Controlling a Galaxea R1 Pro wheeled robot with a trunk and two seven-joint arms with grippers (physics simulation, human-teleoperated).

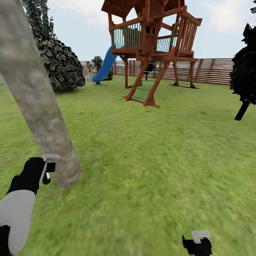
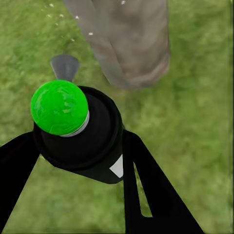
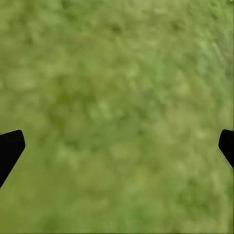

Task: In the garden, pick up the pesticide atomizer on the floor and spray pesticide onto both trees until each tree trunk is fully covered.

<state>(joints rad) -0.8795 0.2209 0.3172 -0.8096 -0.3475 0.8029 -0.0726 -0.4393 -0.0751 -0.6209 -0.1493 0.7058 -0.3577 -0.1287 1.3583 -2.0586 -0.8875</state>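
Left hand grips pesticide atomizer beside tree trunk.

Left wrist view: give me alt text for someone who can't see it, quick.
The left gripper holds the dark pesticide atomizer, its bright green round top facing the camera, with both black jaws closed against its sides. Just beyond it, the base of a thick, mottled grey-tan tree trunk meets the green grass, with small white specks near the bark.
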